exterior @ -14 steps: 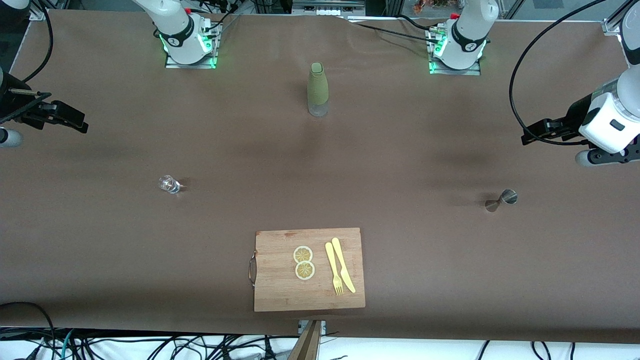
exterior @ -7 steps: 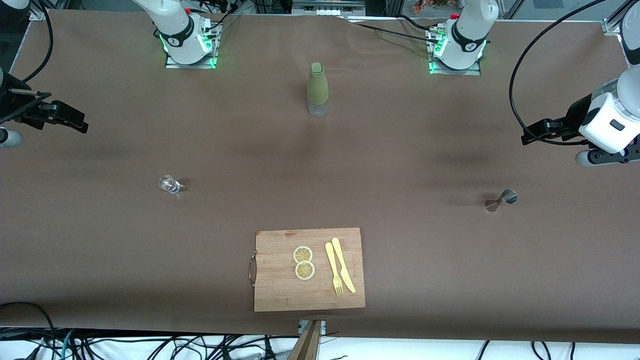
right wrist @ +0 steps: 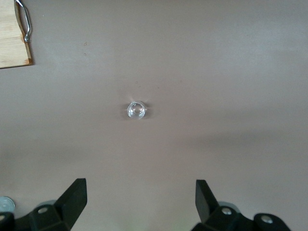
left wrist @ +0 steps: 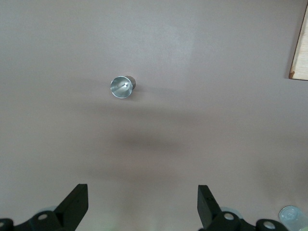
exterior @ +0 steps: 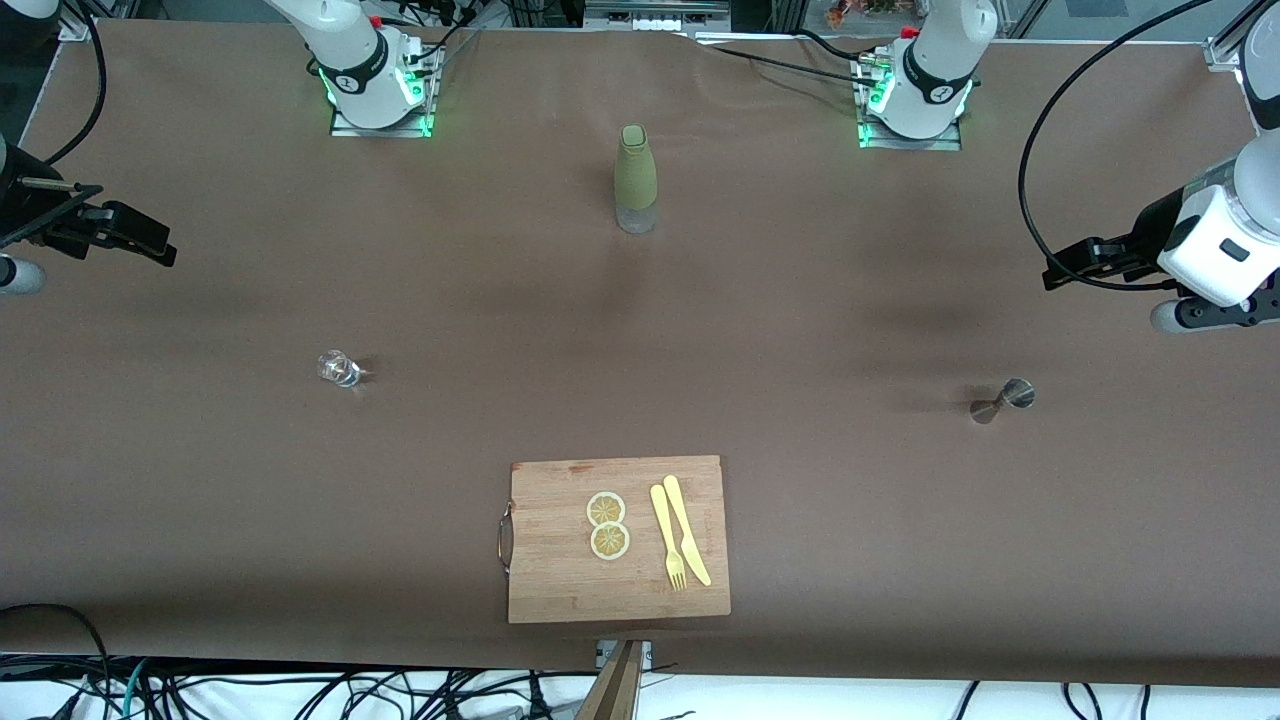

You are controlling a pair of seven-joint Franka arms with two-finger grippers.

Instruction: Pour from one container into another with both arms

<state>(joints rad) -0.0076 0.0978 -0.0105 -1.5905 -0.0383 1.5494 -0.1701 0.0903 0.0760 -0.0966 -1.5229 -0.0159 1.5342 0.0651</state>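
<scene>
A small transparent glass point(exterior: 340, 368) stands on the brown table toward the right arm's end; the right wrist view shows this glass point(right wrist: 136, 110) from above. A metal jigger point(exterior: 1003, 398) stands toward the left arm's end, and the left wrist view looks into the jigger point(left wrist: 121, 87). A green bottle point(exterior: 636, 180) stands upright between the two bases. My left gripper point(left wrist: 143, 207) hangs open and empty high over the table top toward its own end, away from the jigger. My right gripper point(right wrist: 139, 202) is open and empty, high over its own end, away from the glass.
A wooden cutting board point(exterior: 560, 580) with a metal handle lies near the front edge, carrying two lemon slices point(exterior: 607, 525), a yellow fork point(exterior: 668, 540) and a yellow knife point(exterior: 688, 530). Cables run along the table's edges.
</scene>
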